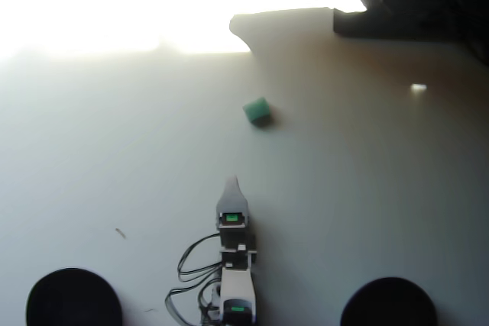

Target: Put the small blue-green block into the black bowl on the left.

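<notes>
The small blue-green block point(257, 111) lies on the pale table, above the middle of the overhead view. My gripper point(231, 184) points up the picture toward it from below, a clear gap short of it and slightly left of it. Only a single pointed tip shows, so its jaws lie one behind the other and nothing is seen between them. The black bowl point(73, 298) sits at the bottom left corner, partly cut by the frame edge, well away from both block and gripper.
A second black round bowl point(388, 303) sits at the bottom right. Cables point(191, 265) loop left of the arm's base. Strong glare washes out the top left; a dark object point(405, 5) fills the top right. A small speck point(120, 233) lies lower left.
</notes>
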`<state>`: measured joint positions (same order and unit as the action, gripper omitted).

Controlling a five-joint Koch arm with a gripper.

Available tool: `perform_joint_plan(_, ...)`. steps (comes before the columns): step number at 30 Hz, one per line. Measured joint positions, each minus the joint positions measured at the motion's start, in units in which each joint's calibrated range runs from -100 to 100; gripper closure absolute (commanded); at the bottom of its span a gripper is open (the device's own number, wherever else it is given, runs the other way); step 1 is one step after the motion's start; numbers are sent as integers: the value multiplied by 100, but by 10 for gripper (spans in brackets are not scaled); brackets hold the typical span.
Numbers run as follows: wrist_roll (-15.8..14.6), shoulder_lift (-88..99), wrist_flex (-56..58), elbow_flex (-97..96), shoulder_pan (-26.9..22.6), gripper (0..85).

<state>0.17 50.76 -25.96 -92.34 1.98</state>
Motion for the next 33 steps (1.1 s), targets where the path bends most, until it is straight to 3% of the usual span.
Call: perform_joint_plan(33, 44, 0, 0, 0, -78, 376)
